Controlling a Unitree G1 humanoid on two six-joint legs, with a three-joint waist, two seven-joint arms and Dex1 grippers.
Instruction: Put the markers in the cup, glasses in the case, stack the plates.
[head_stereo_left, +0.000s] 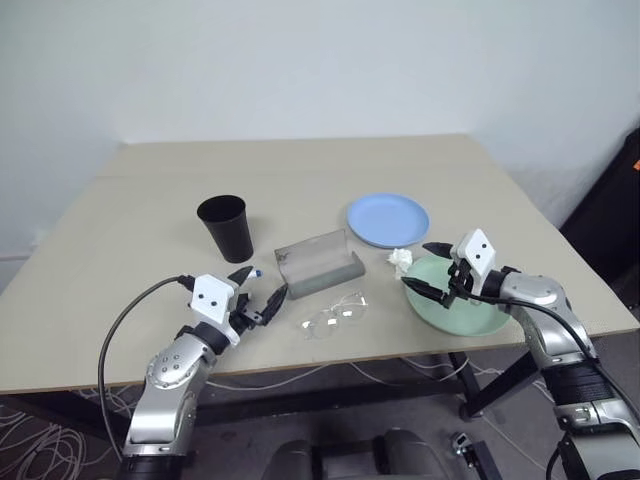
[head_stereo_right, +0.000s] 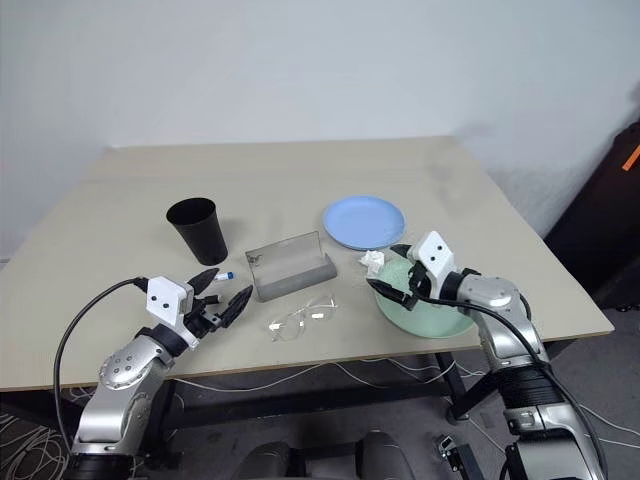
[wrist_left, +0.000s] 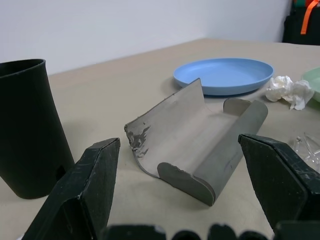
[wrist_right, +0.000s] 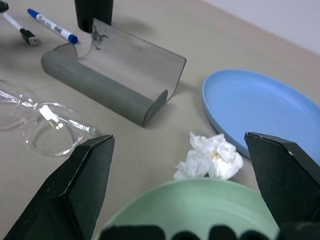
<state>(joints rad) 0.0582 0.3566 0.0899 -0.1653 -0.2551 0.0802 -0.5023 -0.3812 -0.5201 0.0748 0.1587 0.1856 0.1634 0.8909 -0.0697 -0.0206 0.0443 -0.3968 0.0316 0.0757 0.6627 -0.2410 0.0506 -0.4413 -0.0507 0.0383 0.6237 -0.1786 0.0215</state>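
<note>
The black cup (head_stereo_left: 224, 226) stands upright at the left of the table. The grey case (head_stereo_left: 318, 263) lies open in the middle, with nothing in it. The clear glasses (head_stereo_left: 335, 315) lie just in front of it. A blue-capped marker (wrist_right: 52, 25) lies between cup and case, and a second thin pen (wrist_right: 16, 22) lies beside it. The light blue plate (head_stereo_left: 388, 219) sits behind the mint green plate (head_stereo_left: 470, 318). My left gripper (head_stereo_left: 257, 287) is open and holds nothing; it hovers by the marker and points at the case (wrist_left: 200, 145). My right gripper (head_stereo_left: 430, 270) is open over the green plate's left rim.
A crumpled white tissue (head_stereo_left: 401, 260) lies between the two plates and the case. The green plate sits close to the table's front right edge (head_stereo_left: 560, 335). A black cable runs from my left wrist down below the table's front edge.
</note>
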